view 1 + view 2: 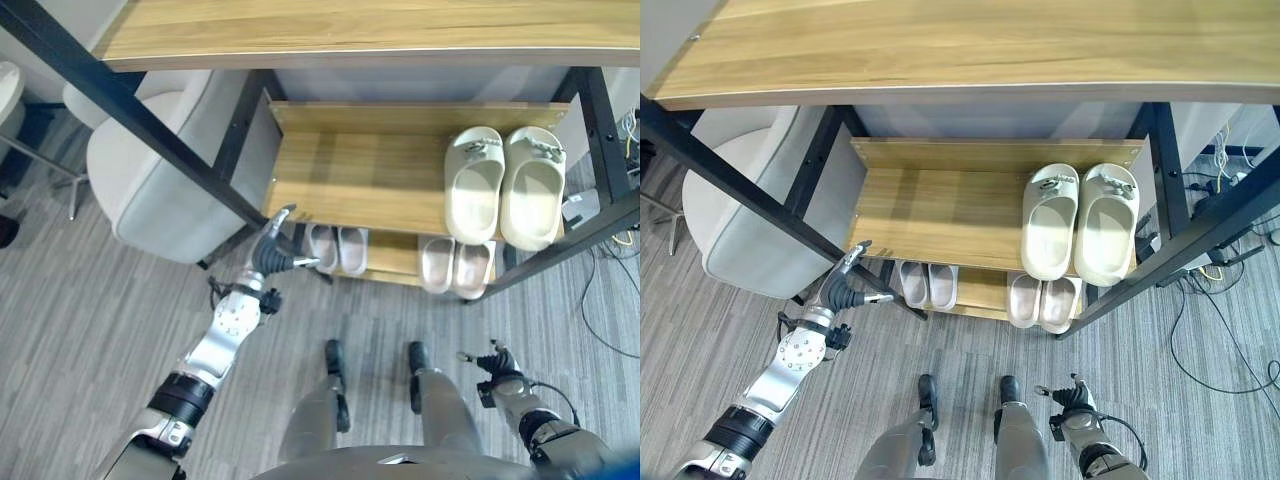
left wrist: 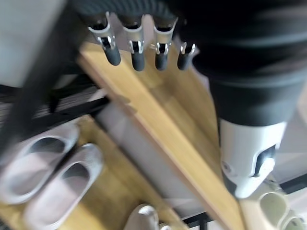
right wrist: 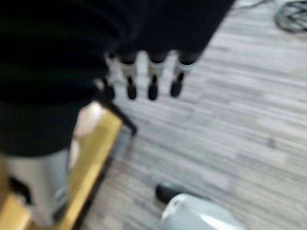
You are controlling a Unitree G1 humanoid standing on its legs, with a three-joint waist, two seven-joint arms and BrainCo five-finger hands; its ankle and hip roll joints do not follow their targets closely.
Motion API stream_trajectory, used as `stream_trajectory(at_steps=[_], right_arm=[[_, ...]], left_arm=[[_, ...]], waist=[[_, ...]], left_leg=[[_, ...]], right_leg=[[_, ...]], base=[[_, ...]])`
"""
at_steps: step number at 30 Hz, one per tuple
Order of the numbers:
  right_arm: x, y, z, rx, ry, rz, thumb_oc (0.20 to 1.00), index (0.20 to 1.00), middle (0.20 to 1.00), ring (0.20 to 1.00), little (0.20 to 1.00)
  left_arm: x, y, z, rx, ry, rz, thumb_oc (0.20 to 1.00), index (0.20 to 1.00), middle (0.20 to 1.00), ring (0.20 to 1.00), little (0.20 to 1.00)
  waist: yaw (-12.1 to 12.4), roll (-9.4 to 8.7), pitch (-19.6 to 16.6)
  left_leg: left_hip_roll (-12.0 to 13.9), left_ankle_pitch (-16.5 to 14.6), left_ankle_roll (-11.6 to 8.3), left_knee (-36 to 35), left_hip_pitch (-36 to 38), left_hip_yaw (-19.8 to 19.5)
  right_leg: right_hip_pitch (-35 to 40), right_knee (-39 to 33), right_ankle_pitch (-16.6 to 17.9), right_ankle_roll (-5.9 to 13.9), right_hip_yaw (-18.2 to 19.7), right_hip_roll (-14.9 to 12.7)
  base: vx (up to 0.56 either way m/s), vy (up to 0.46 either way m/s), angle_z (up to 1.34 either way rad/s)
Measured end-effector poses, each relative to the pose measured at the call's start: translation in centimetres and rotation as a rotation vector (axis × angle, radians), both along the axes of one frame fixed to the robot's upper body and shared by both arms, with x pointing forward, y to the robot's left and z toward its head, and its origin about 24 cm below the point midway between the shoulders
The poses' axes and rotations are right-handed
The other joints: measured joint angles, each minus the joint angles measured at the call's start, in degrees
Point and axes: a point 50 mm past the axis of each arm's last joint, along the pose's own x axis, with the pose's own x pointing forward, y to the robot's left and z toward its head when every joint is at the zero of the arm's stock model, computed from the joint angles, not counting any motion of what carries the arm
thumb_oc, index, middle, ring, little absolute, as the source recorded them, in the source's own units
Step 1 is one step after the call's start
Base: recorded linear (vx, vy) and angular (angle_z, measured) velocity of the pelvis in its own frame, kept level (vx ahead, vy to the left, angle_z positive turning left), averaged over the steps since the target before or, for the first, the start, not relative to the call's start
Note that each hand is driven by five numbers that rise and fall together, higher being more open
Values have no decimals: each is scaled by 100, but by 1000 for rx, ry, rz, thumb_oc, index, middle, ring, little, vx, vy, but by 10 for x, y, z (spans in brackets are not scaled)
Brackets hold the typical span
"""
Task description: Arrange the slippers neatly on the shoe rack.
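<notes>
Low in the lower right, right hand (image 1: 497,366) hangs relaxed over the floor. Left hand (image 1: 277,252), fingers straight, reaches beside grey slippers (image 1: 337,247) on the shoe rack's (image 1: 350,180) lower shelf; cream slippers (image 1: 505,183) sit upper right.

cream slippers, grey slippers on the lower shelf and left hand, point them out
cream slippers (image 1: 475,188), left eye view, left slipper's footbed
grey slippers (image 1: 338,248), left eye view, between the pair
left hand (image 1: 272,255), left eye view, dark cover
</notes>
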Motion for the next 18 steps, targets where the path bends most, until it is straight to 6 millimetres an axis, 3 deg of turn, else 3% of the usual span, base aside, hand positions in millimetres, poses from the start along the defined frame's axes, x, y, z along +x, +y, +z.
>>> stream_trajectory(at_steps=[7,13,18], right_arm=[[16,13,8,-2,-61,93,1000,1000,1000,1000,1000],[34,25,31,3,-216,201,1000,1000,1000,1000,1000],[21,19,27,-12,-199,216,1000,1000,1000,1000,1000]], left_arm=[[-22,11,-32,50,132,25,1000,1000,1000,1000,1000],[-46,24,-63,100,275,68,1000,1000,1000,1000,1000],[-58,28,-73,134,322,74,1000,1000,1000,1000,1000]], waist=[[120,-89,-44],[111,-407,-266],[114,-457,-448]], left_leg=[[4,0,9,-6,118,-142],[18,-13,-6,-141,356,-151],[19,-8,-2,-318,628,-166]], right_leg=[[248,-131,0,3,-136,-9],[502,-272,-1,15,-183,-16],[808,-487,10,39,-239,-24]], base=[[14,11,9],[83,21,3],[86,14,5]])
